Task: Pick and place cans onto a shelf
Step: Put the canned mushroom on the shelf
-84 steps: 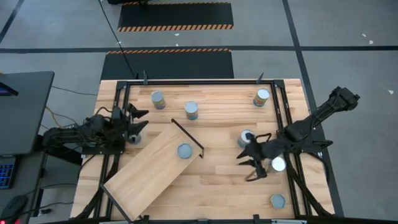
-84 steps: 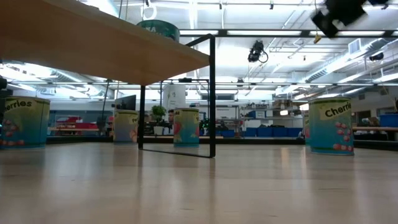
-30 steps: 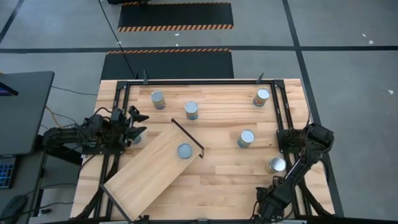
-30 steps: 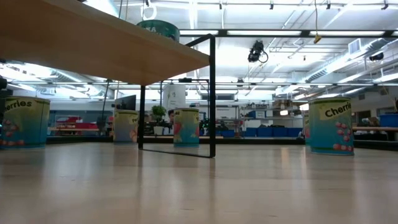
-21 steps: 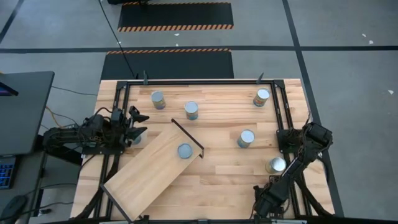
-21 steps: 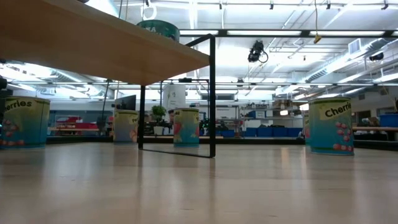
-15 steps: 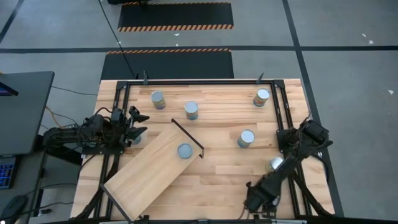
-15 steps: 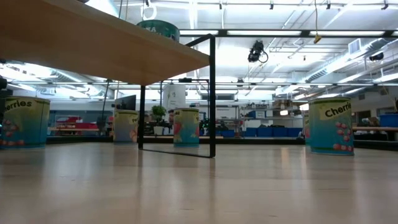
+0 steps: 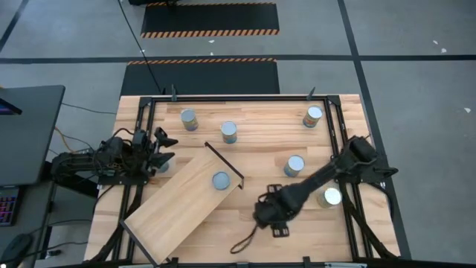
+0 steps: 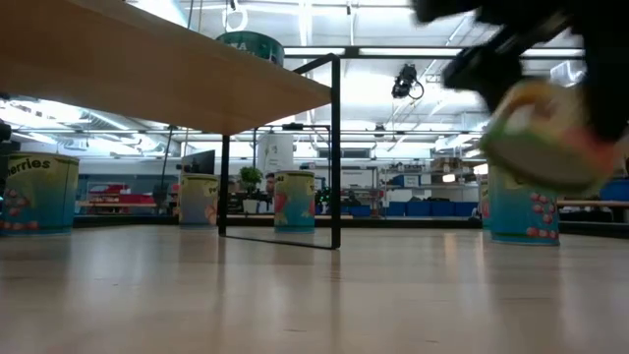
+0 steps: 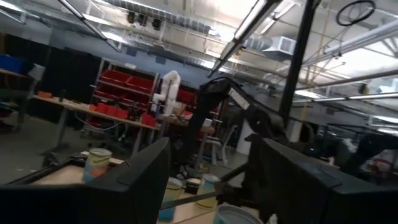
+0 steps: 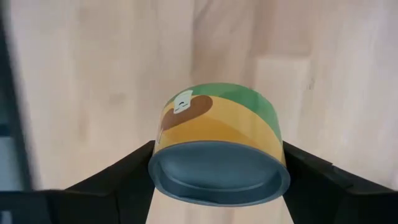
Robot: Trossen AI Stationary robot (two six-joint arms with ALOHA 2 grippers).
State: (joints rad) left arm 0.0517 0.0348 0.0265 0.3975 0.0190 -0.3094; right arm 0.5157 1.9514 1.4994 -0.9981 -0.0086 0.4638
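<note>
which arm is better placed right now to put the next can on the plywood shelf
Right. The right gripper is shut on a green-and-orange labelled can, carried above the tabletop just beside the light plywood shelf with the black frame. The left gripper sits at the table's left edge, holding nothing.

The can (image 12: 219,155) between the right gripper's (image 12: 217,177) black fingers has a green and orange-yellow label with a brown patch and a dull grey metal end; the standing cans (image 10: 521,202) wear teal labels with pink-red cherries and dark lettering; their tops (image 9: 295,163) are shiny silver; the shelf (image 9: 175,205) is pale plywood edged in black; the tabletop (image 9: 260,126) shows light wood strips.
</note>
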